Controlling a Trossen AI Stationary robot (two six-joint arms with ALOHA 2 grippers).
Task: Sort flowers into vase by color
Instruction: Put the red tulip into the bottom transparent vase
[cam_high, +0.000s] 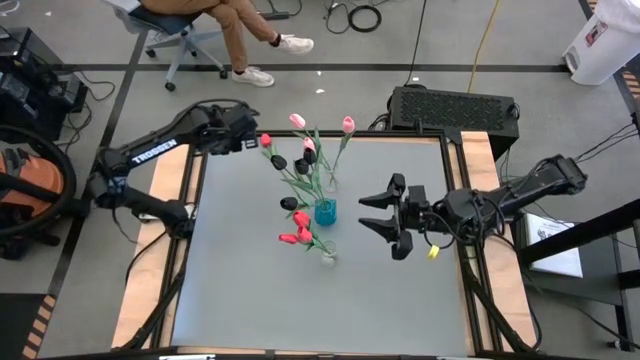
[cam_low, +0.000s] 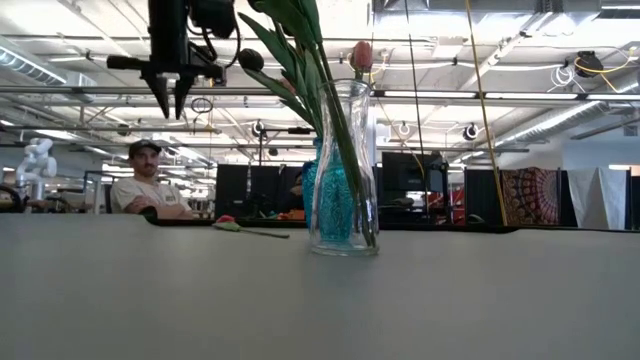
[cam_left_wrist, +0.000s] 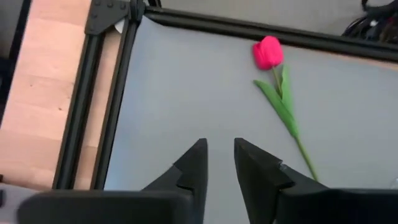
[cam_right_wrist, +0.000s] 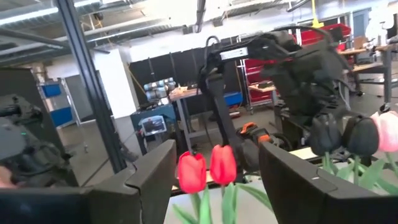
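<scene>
A red tulip (cam_left_wrist: 268, 53) lies flat on the grey table near its far left corner, head toward the far edge. My left gripper (cam_left_wrist: 219, 155) hangs above the table just short of it, pointing down, narrowly open, with nothing between its fingers. A clear glass vase (cam_low: 345, 170) holds red tulips (cam_high: 298, 236). Behind it a blue vase (cam_high: 325, 212) holds black tulips, and behind that another clear vase holds pink ones. My right gripper (cam_high: 368, 212) hovers level to the right of the vases, half open, its fingers toward the red heads (cam_right_wrist: 207, 169) without touching them.
The table's black frame rail (cam_left_wrist: 112, 93) and a wooden side board (cam_left_wrist: 43, 93) run close by my left gripper. A person (cam_low: 145, 185) sits beyond the far edge. Bare grey table (cam_high: 300, 310) spreads out nearer than the vases.
</scene>
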